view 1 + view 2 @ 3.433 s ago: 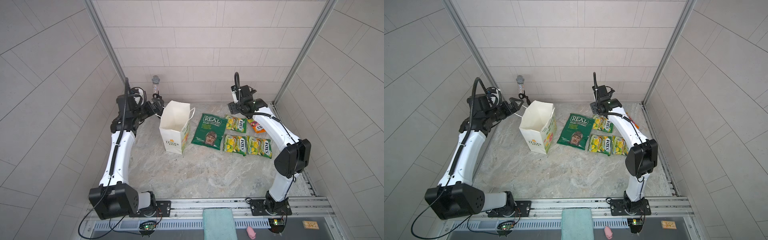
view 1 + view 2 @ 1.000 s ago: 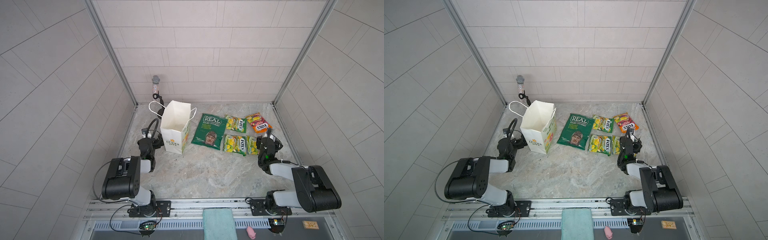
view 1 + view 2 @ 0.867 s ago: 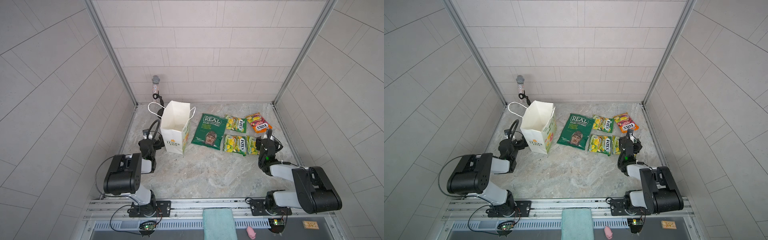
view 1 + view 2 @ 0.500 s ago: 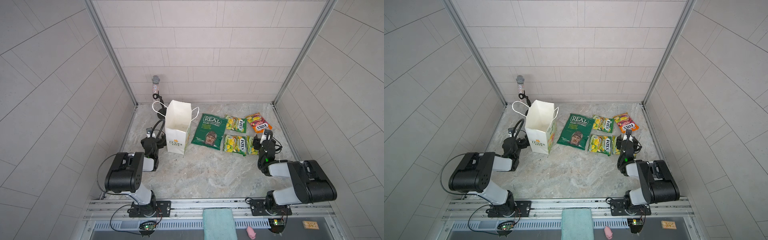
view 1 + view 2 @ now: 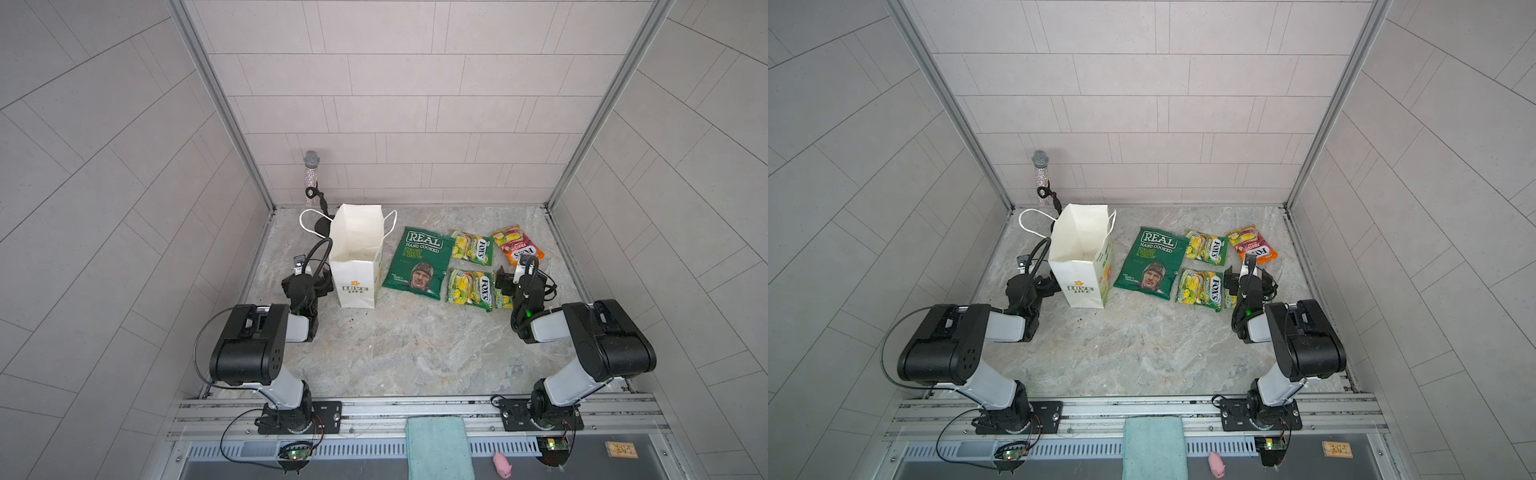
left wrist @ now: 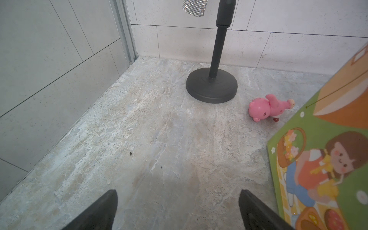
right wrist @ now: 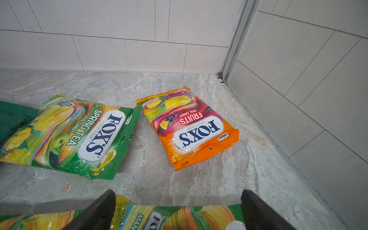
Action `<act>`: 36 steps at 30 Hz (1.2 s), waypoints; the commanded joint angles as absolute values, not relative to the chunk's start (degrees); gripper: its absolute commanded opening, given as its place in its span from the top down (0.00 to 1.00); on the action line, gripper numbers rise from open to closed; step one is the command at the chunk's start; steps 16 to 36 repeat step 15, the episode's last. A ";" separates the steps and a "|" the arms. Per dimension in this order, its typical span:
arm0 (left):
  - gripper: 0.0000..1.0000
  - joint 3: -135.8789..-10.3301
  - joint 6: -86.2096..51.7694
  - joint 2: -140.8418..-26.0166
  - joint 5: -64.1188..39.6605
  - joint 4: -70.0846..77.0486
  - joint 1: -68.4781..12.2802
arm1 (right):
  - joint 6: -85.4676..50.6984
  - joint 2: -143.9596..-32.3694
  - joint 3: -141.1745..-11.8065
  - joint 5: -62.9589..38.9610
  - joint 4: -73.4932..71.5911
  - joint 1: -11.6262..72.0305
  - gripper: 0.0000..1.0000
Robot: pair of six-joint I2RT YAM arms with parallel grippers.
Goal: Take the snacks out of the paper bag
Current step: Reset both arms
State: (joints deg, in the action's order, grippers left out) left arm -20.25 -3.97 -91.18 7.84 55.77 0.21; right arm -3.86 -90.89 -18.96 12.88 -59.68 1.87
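Folding both arms back down low over the counter (image 5: 395, 345), I now hold my right fingers (image 7: 95, 211) freshly spread wide and empty above a yellow-green packet (image 7: 179, 217) at three o'clock, and my left fingers (image 6: 99, 213) stay released, holding nothing, beside the paper bag (image 5: 355, 274) at ten o'clock. I judge the job done: the stiff, creased white bag stands upright with limp cord handles (image 5: 309, 216) and shows only bare paper inside from above. The snacks (image 5: 469, 284) lie flat from twelve to two o'clock, glossy crinkled film all: the big dark green crisp bag (image 5: 417, 262), the pillowy sweet packets (image 5: 471, 247) and the orange-red packet (image 7: 191, 127).
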 commanded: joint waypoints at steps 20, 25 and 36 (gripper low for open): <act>0.00 -21.45 -2.99 -90.57 9.40 54.87 -0.22 | -3.27 -90.26 -19.01 13.49 -58.89 1.95 0.01; 0.00 -21.45 -2.99 -90.57 9.40 54.87 -0.22 | -3.27 -90.26 -19.01 13.49 -58.89 1.95 0.01; 0.00 -21.45 -2.99 -90.57 9.40 54.87 -0.22 | -3.27 -90.26 -19.01 13.49 -58.89 1.95 0.01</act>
